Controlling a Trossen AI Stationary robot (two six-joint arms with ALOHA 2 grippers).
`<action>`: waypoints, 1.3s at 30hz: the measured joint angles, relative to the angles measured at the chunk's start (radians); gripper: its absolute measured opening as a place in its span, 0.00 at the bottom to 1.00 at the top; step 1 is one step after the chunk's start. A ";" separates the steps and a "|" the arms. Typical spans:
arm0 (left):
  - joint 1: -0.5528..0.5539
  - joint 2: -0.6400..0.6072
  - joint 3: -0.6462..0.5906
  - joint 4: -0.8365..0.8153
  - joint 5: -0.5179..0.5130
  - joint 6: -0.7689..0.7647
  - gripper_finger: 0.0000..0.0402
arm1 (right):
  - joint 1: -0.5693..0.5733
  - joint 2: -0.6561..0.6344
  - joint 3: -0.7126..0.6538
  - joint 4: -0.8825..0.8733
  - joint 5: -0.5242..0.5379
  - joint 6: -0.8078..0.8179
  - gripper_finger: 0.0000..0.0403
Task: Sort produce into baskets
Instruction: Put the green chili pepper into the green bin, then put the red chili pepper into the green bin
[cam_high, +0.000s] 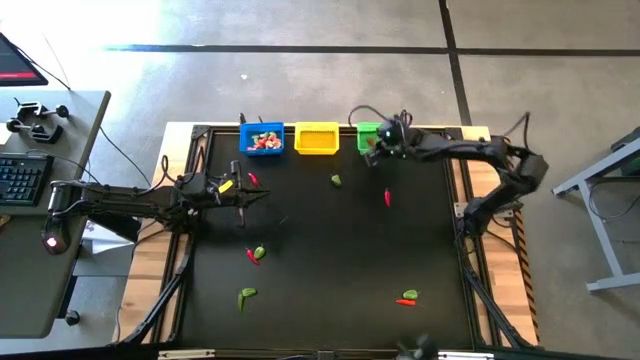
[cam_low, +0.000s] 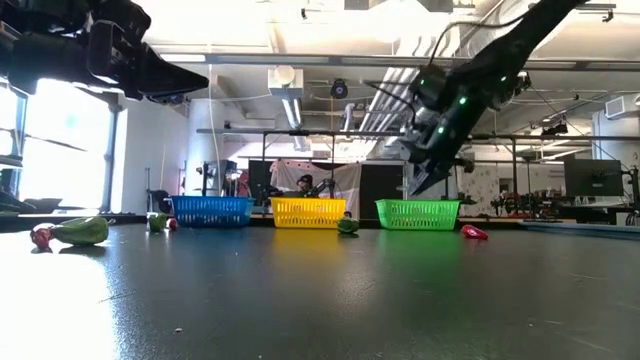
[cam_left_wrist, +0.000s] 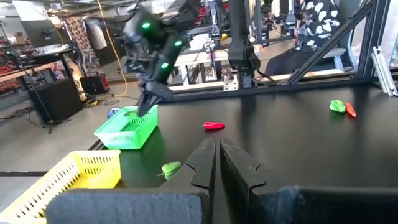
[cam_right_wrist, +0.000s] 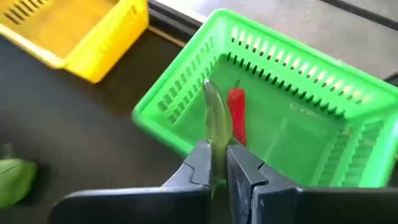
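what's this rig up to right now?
It's sorting toy produce into three baskets. The right end effector is over the green basket, shut on a pale green pepper-like piece; a red piece already lies inside. The left end effector is shut and empty, over the table's left side. The blue basket holds several pieces, the yellow basket looks empty, and pieces remain scattered on the table.

Right gripper (cam_right_wrist: 219, 163) fingers closed, arm extended; left gripper (cam_left_wrist: 217, 163) fingers closed, hovering.
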 joint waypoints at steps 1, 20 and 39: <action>0.000 0.000 0.000 0.001 0.000 0.000 0.02 | -0.025 0.022 0.020 -0.002 -0.020 -0.027 0.02; 0.000 0.000 0.000 0.000 0.000 0.000 0.02 | -0.145 0.266 0.265 -0.233 -0.077 -0.168 0.15; 0.000 0.000 0.000 -0.030 -0.001 -0.010 0.02 | 0.136 -0.140 0.026 -0.010 0.097 -0.028 0.05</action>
